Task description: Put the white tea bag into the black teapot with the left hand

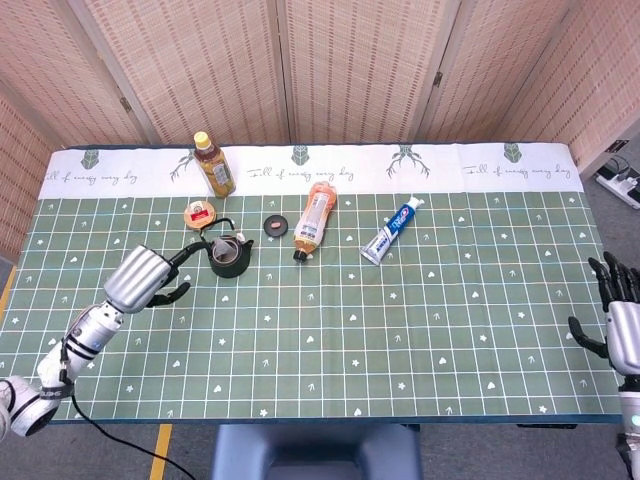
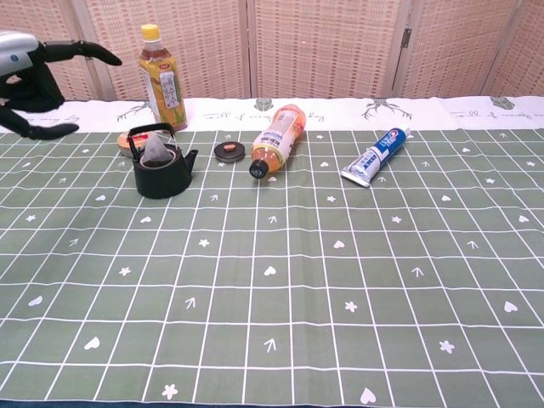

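Note:
The black teapot (image 1: 228, 258) (image 2: 161, 172) stands upright on the green cloth, left of centre. The white tea bag (image 2: 155, 153) sits in its open mouth, leaning against the handle. My left hand (image 1: 142, 277) (image 2: 32, 78) is to the left of the pot and nearer the front edge, fingers spread, holding nothing. My right hand (image 1: 618, 318) shows at the far right edge of the head view, fingers apart and empty. The teapot's round lid (image 1: 276, 225) (image 2: 229, 151) lies on the cloth just right of the pot.
An upright tea bottle (image 1: 212, 165) stands behind the pot. A small round tin (image 1: 200, 214) lies beside the pot. An orange bottle (image 1: 314, 218) lies on its side. A toothpaste tube (image 1: 392, 231) lies right of centre.

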Controlling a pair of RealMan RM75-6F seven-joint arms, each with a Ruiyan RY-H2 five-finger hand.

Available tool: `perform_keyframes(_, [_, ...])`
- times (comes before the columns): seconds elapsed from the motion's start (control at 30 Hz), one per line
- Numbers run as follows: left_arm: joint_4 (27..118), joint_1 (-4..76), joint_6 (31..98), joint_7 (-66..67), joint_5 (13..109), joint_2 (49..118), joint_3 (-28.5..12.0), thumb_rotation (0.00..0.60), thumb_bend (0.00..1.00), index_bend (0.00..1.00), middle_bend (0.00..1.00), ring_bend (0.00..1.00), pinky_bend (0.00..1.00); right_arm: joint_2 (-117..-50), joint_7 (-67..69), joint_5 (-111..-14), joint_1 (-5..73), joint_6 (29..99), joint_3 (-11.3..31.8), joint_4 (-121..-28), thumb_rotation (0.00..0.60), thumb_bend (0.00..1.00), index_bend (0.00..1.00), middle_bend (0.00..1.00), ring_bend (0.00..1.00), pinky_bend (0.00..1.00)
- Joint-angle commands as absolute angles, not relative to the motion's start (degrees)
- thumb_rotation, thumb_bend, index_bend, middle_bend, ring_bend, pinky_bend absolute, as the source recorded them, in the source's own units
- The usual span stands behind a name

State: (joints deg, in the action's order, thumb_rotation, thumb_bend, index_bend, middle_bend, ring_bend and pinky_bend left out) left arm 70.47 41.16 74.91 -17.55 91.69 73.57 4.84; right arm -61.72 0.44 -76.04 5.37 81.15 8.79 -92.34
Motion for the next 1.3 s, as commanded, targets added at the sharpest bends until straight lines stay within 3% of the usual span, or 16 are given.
perform_keyframes(0.03, [82.20,44.60,57.91,-24.18,88.39,63.52,7.54,0.600,0.37,0.00,1.00,1.00,1.00,-61.67,0.55,-76.36,5.13,81.69,8.66,-92.51,0.600,0.36,0.00,0.00,0.00,0.00])
perform_keyframes(0.17, [85.94,50.57,45.29,-34.82,88.38,58.99,7.77,0.600,0.38,0.00,1.00,1.00,1.00,-61.67,0.54,-76.54,5.15,81.64,8.50,-92.51,0.600,0.36,0.00,0.00,0.00,0.00])
perform_keyframes(0.37, [83.83,56.90,33.79,-42.90,89.20,58.89,6.77,0.600,0.43,0.00,1.00,1.00,1.00,-61.73,0.74,-75.63,5.47,80.86,8.80,-92.17,0.600,0.37,0.00,0.00,0.00,0.00])
perform_keyframes(0.53, [78.45,59.73,28.44,-47.58,88.98,61.88,5.77,0.600,0.43,0.00,1.00,1.00,1.00,-61.72,0.77,-74.86,5.92,79.78,8.95,-91.88,0.600,0.36,0.00,0.00,0.00,0.00])
perform_keyframes(0.77, [69.99,61.24,26.05,-57.50,91.04,67.17,6.15,0.600,0.43,0.00,1.00,1.00,1.00,-61.55,1.20,-73.86,6.15,78.95,9.19,-91.58,0.600,0.36,0.00,0.00,0.00,0.00])
perform_keyframes(1.3, [57.62,63.35,29.38,-71.12,97.21,74.69,11.24,0.600,0.43,0.00,1.00,1.00,1.00,-61.67,1.08,-72.35,6.17,78.98,9.83,-91.01,0.600,0.36,0.00,0.00,0.00,0.00])
